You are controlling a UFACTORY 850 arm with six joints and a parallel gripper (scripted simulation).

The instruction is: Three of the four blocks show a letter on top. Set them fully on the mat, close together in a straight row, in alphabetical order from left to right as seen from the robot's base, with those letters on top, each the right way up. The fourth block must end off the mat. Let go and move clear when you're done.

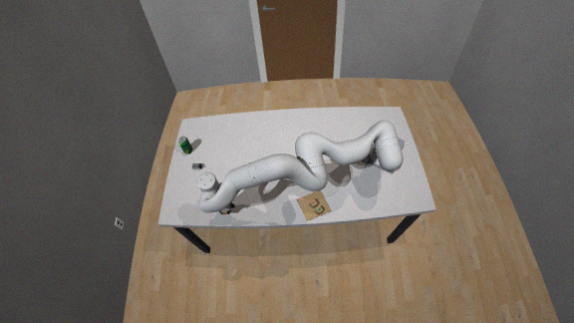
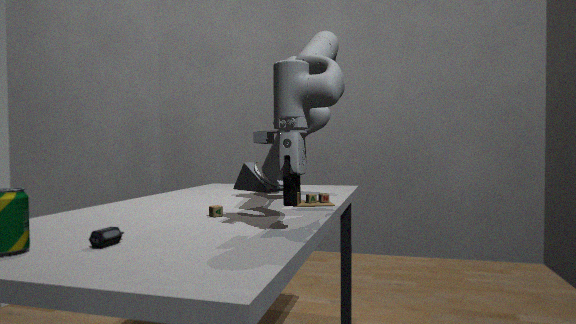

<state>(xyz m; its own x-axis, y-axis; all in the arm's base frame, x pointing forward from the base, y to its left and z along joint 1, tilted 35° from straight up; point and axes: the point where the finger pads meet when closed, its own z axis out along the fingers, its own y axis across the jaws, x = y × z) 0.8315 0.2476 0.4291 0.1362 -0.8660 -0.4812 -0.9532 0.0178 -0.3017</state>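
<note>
My gripper (image 1: 225, 210) (image 2: 290, 200) points straight down near the table's front edge, at the left end of the outstretched arm. It is shut on a block that the dark fingers almost fully hide. The tan mat (image 1: 305, 211) (image 2: 327, 204) lies to its right in the top view. Two blocks sit on the mat side by side, one with a red mark (image 1: 313, 203) (image 2: 324, 198) and one with a green mark (image 1: 319, 210) (image 2: 312, 198). Their letters are too small to read. Another block (image 2: 216, 211) lies on the bare table off the mat, hidden under the arm in the top view.
A green can (image 1: 185, 145) (image 2: 12, 220) stands at the table's far left end, with a small dark cylinder (image 1: 198, 165) (image 2: 105, 236) lying near it. The white table (image 1: 299, 120) (image 2: 175, 270) stands on a wooden floor. The arm's base is at the right end.
</note>
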